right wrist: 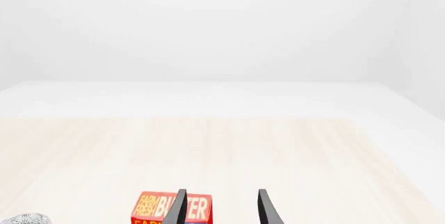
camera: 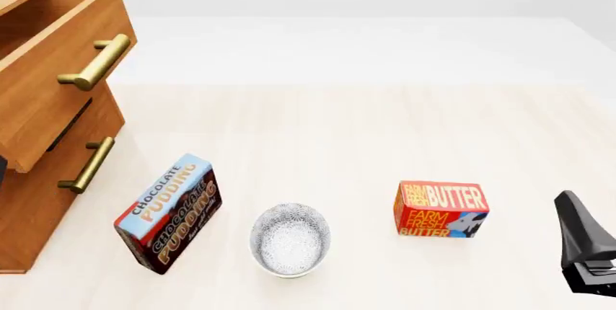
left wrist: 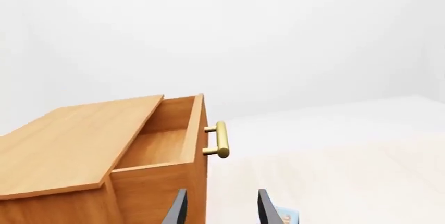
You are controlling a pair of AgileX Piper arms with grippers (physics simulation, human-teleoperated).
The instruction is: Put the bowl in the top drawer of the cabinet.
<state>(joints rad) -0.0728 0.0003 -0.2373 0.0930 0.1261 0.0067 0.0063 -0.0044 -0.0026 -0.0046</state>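
Small round white patterned ceramic bowl (camera: 290, 240) bottom centre, ungrasped | right end effector (right wrist: 221, 208) released, lower right, nearer | left end effector (left wrist: 221, 208) released, near orange-brown wooden top drawer (left wrist: 163, 143)

Front view high, facing table (camera: 385, 122); wrist views low, forward.
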